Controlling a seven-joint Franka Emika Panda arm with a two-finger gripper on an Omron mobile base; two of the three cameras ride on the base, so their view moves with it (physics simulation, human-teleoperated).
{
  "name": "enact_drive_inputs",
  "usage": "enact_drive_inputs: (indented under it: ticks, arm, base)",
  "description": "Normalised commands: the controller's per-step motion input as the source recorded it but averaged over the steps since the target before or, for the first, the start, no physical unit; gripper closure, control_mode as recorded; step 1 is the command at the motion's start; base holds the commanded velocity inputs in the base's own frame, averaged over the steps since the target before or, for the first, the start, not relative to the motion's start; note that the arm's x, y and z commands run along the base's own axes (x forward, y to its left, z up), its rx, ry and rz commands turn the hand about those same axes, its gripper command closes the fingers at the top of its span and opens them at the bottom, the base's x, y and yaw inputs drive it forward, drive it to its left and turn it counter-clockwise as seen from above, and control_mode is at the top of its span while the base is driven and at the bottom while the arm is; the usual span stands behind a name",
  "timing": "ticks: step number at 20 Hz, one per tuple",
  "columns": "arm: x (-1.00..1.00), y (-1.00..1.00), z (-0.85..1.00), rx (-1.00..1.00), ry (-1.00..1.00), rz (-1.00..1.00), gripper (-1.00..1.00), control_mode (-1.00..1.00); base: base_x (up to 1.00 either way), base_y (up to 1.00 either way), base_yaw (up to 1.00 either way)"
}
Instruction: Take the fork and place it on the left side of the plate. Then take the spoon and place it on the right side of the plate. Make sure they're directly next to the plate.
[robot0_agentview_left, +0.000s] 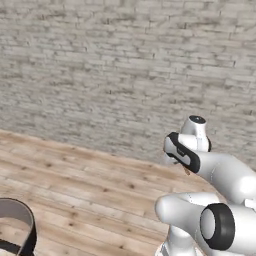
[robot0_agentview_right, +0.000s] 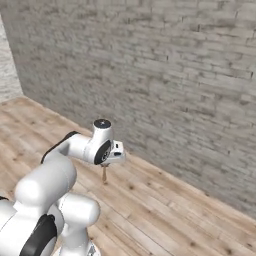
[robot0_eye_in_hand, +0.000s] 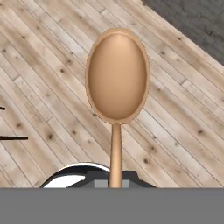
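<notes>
While the arm reached over the wooden floor (robot0_agentview_right: 165, 210), the gripper (robot0_agentview_right: 105, 170) was clamped on the spoon (robot0_eye_in_hand: 117, 78), which hung just below it, bowl out, near the brick wall (robot0_agentview_right: 175, 75).

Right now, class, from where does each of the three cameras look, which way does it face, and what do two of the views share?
Left base view: behind the arm on its left, facing forward over the wooden floor to the brick wall; the white arm rises lower right.
Right base view: behind on the right, same wall; the arm rises lower left, the gripper shut on the spoon.
Hand view: looks along the gripper down at the floor; the spoon's bowl faces the camera.
Shared: both base views show arm, floor and wall.
</notes>
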Motion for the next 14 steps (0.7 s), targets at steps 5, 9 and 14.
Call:
enact_drive_inputs:
  ticks: [5, 9, 14]
  arm:
    - [0.0, 0.0, 0.0, 0.0, 0.0, 0.0, 1.0, 1.0]
    - [0.0, 0.0, 0.0, 0.0, 0.0, 0.0, 1.0, 1.0]
    - [0.0, 0.0, 0.0, 0.0, 0.0, 0.0, 1.0, 1.0]
  base:
    - [0.86, 0.03, 0.36]
    - [0.84, 0.02, 0.38]
    - [0.81, 0.01, 0.41]
